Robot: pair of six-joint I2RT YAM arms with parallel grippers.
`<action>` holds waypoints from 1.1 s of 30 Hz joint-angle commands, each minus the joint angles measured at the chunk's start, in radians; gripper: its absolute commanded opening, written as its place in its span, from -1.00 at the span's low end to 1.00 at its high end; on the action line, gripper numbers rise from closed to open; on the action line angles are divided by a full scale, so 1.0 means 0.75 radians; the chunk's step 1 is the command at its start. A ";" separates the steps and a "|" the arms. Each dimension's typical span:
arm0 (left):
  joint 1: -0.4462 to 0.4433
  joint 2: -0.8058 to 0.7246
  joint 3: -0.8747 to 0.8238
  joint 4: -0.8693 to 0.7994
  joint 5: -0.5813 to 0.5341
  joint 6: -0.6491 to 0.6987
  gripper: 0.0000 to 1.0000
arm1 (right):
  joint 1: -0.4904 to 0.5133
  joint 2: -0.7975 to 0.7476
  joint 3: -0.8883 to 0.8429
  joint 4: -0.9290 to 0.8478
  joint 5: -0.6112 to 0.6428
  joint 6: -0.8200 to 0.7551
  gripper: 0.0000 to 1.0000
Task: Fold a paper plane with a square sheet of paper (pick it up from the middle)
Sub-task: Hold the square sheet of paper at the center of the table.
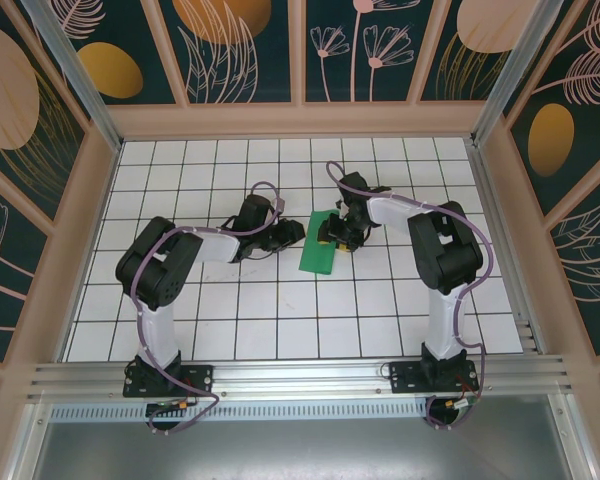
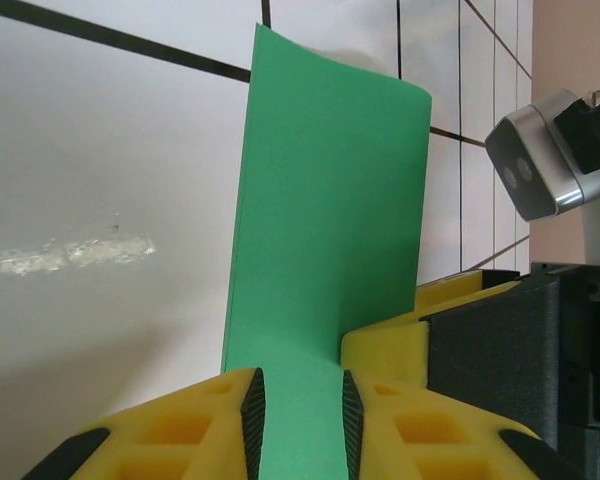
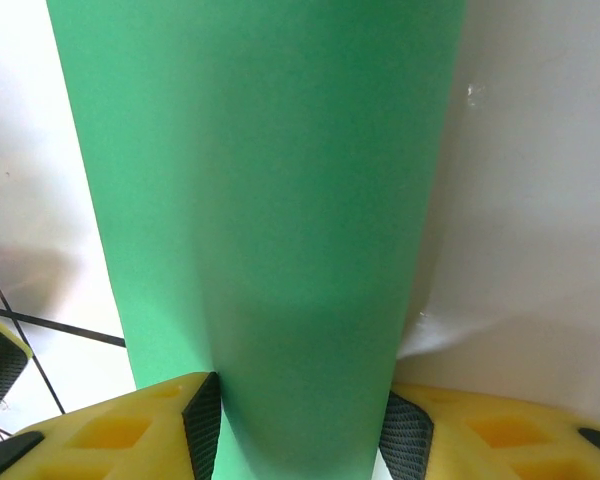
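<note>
Bright-green thin square sheet of paper (image 1: 318, 245), folded into a narrower strip, lies mid-way across your white gridded counter (image 1: 230, 320). Your left gripper (image 1: 292, 232) comes at it from the left, your right gripper (image 1: 338, 232) from the far right. Each pair of jaws stands apart, only the right pair with the paper between them, and you cannot tell whether that pair clamps it.

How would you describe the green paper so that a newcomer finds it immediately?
Look at the white gridded table, near its middle, where the left gripper and right gripper converge. There is the green sheet of paper, a narrow strip. It is the only green thing among black grippers and white tiles.
</note>
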 commanded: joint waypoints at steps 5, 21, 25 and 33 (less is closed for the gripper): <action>-0.010 0.065 0.077 0.034 0.079 -0.007 -0.48 | 0.044 0.373 -0.144 -0.013 0.253 -0.021 0.06; -0.029 0.169 0.240 -0.192 0.080 0.069 -0.69 | 0.051 0.388 -0.144 -0.009 0.249 -0.019 0.06; -0.032 0.189 0.255 -0.224 0.080 0.073 -0.72 | 0.052 0.388 -0.146 -0.007 0.247 -0.019 0.06; -0.040 0.237 0.335 -0.434 -0.008 0.100 -0.72 | 0.054 0.389 -0.151 -0.003 0.247 -0.017 0.05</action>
